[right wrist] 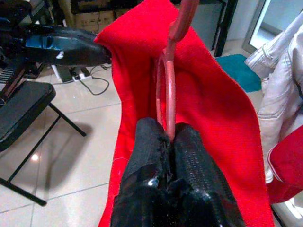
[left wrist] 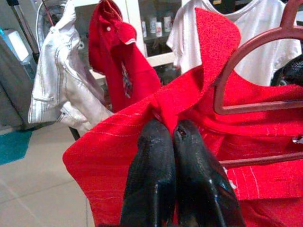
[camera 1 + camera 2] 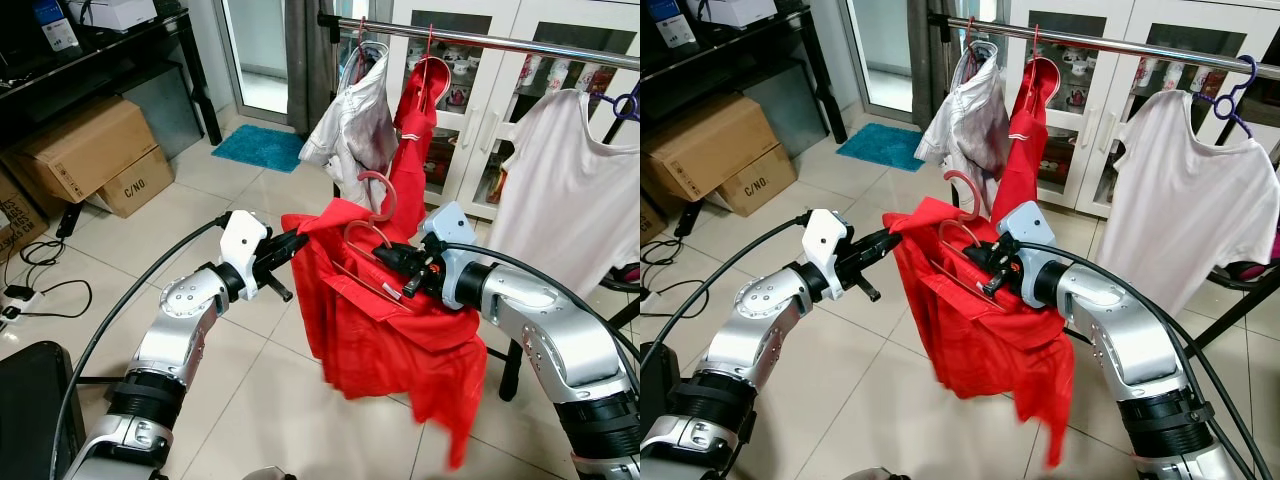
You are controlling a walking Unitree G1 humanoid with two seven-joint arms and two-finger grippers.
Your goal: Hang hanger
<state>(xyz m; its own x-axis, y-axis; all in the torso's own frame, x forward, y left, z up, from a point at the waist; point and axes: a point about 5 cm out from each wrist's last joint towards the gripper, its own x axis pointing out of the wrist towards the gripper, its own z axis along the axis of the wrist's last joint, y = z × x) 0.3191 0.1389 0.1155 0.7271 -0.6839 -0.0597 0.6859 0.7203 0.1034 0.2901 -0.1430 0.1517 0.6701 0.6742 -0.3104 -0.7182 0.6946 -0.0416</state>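
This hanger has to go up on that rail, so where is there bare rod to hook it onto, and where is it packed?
Free: the rod between the hung red garment and the white T-shirt. Crowded: the rod's left end, where the white jacket hangs against that garment. The right gripper holds the pink hanger; the left gripper pinches the red shirt.

A lived-in room of a home — part laundry corner, part storage.

A metal clothes rail [image 3: 520,42] carries a white jacket [image 3: 345,130], a red garment [image 3: 415,130] and a white T-shirt [image 3: 570,190], in front of a white glass-door cabinet [image 3: 1110,60] holding crockery. The floor is pale tile [image 3: 250,400], with a teal mat [image 3: 258,147] at a doorway — cardboard boxes [image 3: 85,150] sit under a black shelf unit [image 3: 150,40], cables [image 3: 40,270] trailing beside them.
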